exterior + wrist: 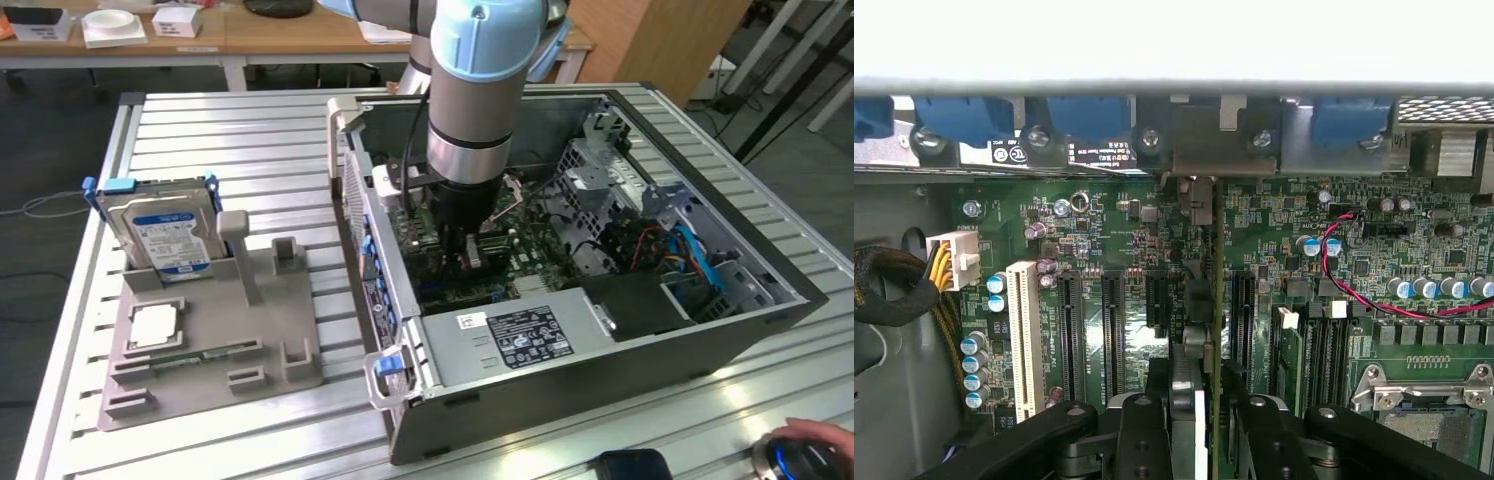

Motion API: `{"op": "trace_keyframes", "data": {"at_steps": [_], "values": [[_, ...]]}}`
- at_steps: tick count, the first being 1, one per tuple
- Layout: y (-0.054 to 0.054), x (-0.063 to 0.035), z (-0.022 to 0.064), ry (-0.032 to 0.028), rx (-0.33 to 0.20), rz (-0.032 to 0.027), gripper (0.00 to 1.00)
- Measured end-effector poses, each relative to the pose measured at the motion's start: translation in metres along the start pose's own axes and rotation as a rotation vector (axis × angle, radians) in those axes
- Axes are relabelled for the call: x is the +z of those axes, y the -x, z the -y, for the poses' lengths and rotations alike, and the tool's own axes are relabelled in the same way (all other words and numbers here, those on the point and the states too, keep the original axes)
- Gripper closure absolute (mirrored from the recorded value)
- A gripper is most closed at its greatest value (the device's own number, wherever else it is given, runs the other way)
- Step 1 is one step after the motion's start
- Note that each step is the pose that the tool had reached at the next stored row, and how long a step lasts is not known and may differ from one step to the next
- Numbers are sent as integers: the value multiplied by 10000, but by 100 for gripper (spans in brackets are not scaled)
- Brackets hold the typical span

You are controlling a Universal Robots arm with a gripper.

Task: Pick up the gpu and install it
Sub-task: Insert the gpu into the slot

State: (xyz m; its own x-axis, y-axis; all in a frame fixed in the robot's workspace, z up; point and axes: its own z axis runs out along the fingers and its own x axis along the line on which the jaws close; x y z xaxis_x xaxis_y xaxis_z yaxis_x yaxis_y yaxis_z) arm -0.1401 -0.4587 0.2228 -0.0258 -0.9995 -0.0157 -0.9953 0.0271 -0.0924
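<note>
Inside open computer case [587, 340]: tool [1189, 425] pinching gpu [1199, 300] edge-on above motherboard [1114, 230]; exterior view adds hard drive [163, 235] upright on slatted bench [227, 140].

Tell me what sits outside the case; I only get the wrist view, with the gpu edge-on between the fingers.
Observer: The hard drive stands upright in the grey fixture, to the exterior view's left of the case.
Operator: Anyone nearby?
Observer: A person's hand is at the table edge on the exterior view's right, apart from the case.
Operator: And the arm?
Observer: The arm reaches straight down into the open case.
</note>
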Motion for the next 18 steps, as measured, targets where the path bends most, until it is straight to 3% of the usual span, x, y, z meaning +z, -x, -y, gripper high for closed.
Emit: {"op": "trace_keyframes", "data": {"at_steps": [1, 2, 7, 14, 18], "values": [[3, 11, 0, -14, 2, 28, 69], [2, 8, 0, -9, 1, 16, 69], [0, 1, 0, -1, 0, 2, 51], [0, 1, 0, -1, 0, 2, 50], [0, 0, 0, 0, 0, 1, 32]]}}
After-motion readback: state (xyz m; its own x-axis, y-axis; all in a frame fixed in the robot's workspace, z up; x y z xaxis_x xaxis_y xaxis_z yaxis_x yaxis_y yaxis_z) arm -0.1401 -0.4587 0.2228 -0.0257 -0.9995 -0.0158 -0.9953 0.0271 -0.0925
